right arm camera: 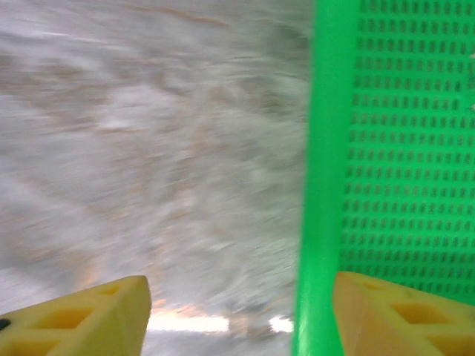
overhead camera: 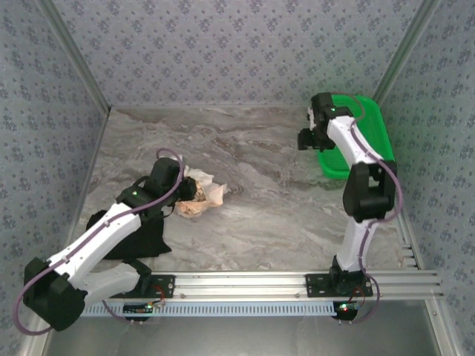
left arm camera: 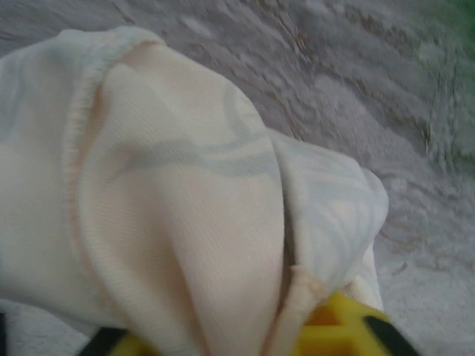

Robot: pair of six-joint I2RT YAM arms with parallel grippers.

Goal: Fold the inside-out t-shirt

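The inside-out t-shirt (overhead camera: 204, 194) hangs crumpled in a peach-tan bunch left of the table's middle. My left gripper (overhead camera: 187, 194) holds it up off the table. In the left wrist view the pale fabric (left arm camera: 178, 200), with a seam edge, bulges between the yellow fingers (left arm camera: 343, 325) and covers their tips, so the grip is hidden. My right gripper (overhead camera: 307, 139) hangs high at the back right, beside the green basket (overhead camera: 355, 148). It is open. The basket's rim (right arm camera: 319, 185) stands between its fingers (right arm camera: 82, 319), close to the right one, untouched by either.
A plain black folded garment (overhead camera: 133, 236) lies at the front left, under the left arm. The patterned walls close in the marble table (overhead camera: 267, 208) on three sides. A metal rail (overhead camera: 297, 282) runs along the near edge.
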